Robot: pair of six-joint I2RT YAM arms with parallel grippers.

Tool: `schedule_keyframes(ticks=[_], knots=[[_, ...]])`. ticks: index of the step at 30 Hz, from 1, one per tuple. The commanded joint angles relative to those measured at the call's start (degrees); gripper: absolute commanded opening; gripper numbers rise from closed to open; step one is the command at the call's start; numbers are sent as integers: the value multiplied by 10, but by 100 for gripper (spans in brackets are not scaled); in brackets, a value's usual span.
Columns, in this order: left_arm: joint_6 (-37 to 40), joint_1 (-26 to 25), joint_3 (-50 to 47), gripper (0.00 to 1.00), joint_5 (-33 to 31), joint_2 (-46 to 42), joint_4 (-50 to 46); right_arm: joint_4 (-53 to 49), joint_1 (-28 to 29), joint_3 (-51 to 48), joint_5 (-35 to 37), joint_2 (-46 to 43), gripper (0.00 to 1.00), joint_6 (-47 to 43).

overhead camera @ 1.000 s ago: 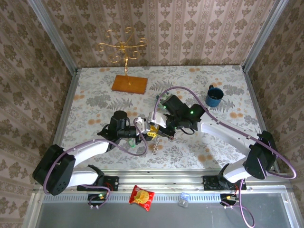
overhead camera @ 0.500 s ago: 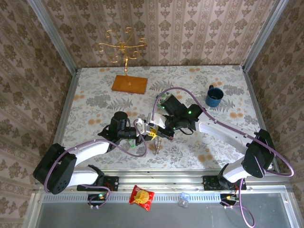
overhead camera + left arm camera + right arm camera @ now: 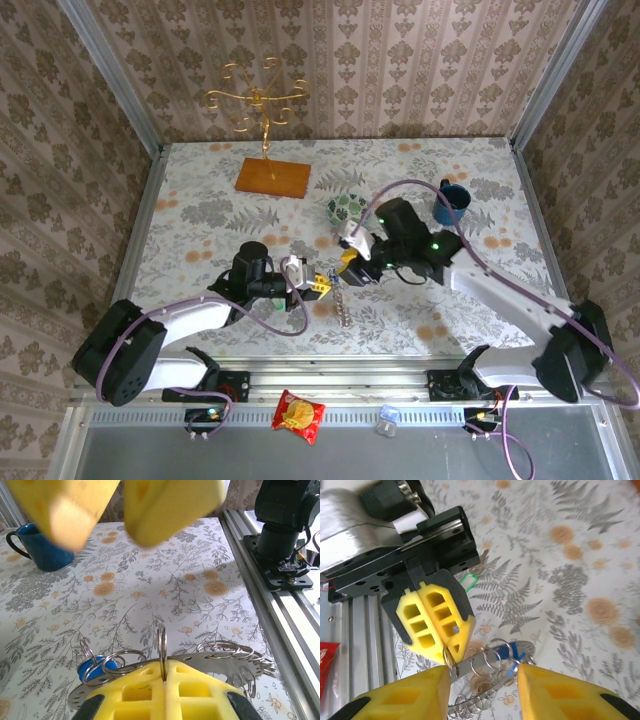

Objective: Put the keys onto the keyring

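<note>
The keyring (image 3: 220, 657) is a thin flat metal ring with several small split rings on it. My left gripper (image 3: 164, 675) is shut on one upright split ring (image 3: 162, 647) and holds the keyring above the table. The blue key (image 3: 92, 667) hangs from a small ring at the keyring's left end. From the right wrist view, the left gripper (image 3: 451, 650) pinches the keyring (image 3: 470, 662), with the blue key (image 3: 507, 652) beside it. A green key head (image 3: 468, 582) shows on the table behind the left fingers. My right gripper (image 3: 482, 690) stands open just short of the keyring, touching nothing. From above, the left gripper (image 3: 318, 283) and right gripper (image 3: 350, 262) face each other.
A blue mug (image 3: 451, 203) stands at the back right, and a green-patterned bowl (image 3: 345, 208) behind the right gripper. A gold stand (image 3: 262, 105) on a wooden base (image 3: 273, 177) is at the back. A red-and-yellow snack packet (image 3: 299, 415) lies off the table's near rail.
My right gripper has opened and drawn back to the right, uncovering the bowl. The left gripper has closed on the split ring and shifted slightly toward the near edge.
</note>
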Motion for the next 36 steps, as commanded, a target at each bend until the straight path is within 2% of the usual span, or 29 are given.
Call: schedule_keyframes(ticks=[1, 6, 14, 19, 23, 25, 28, 29, 30, 33, 36], knots=[[-4, -2, -4, 0, 3, -3, 25, 125, 1, -77, -31, -42, 40, 21], [-2, -3, -4, 0, 3, -4, 26, 250, 4, -175, -45, -66, 38, 2], [-1, -3, -3, 0, 6, -2, 27, 311, 17, -197, -57, -22, 35, -14], [0, -3, -2, 0, 6, -1, 28, 315, 22, -191, -61, 1, 28, -21], [-1, -3, -3, 0, 7, -1, 30, 315, 24, -187, -62, 15, 20, -25], [-1, -3, -3, 0, 8, 0, 31, 315, 24, -184, -64, 21, 14, -28], [-3, -3, -2, 0, 5, -1, 31, 307, 25, -177, -66, 21, 0, -33], [-6, -3, 0, 0, -1, -2, 30, 298, 25, -174, -67, 17, 0, -38], [-8, -3, 1, 3, -13, -3, 27, 287, 25, -169, -66, 14, 0, -44], [3, -3, 11, 27, -35, -20, -9, 218, 28, -143, -53, 2, 0, -81], [30, -4, 29, 31, -46, -41, -70, 131, 33, -110, -27, 0, 0, -133]])
